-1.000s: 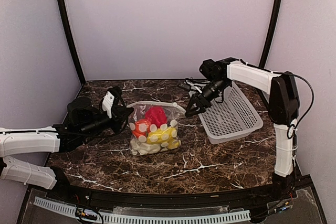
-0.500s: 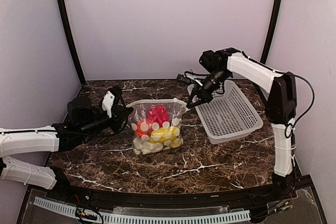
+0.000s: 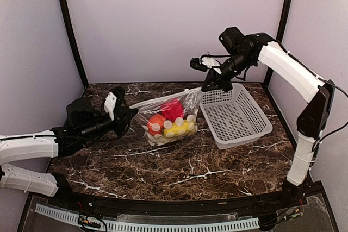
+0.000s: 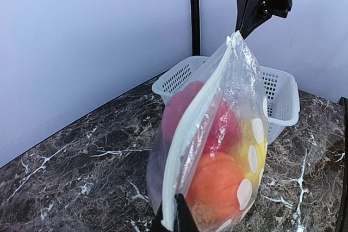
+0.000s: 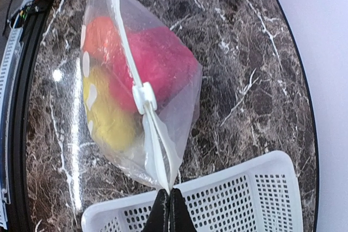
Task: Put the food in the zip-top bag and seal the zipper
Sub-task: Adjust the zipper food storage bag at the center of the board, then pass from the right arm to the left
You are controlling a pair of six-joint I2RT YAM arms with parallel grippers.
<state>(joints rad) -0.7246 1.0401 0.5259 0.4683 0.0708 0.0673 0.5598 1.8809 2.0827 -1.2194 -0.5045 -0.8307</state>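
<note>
Well, food (image 3: 169,120) inside the zip-top bag (image 3: 190,99).

The left arm (image 3: 32,148), at eight o'clock in the top view, has smooth white shells over its long links and chunky black joint housings. Its black left gripper (image 3: 128,118) carries a small white plate on top. The right arm (image 3: 288,69), at three o'clock, is built alike, with a thin black cable (image 3: 213,55) looping at its wrist and a black right gripper (image 3: 210,87) with slim tapered fingers (image 5: 163,210).
</note>
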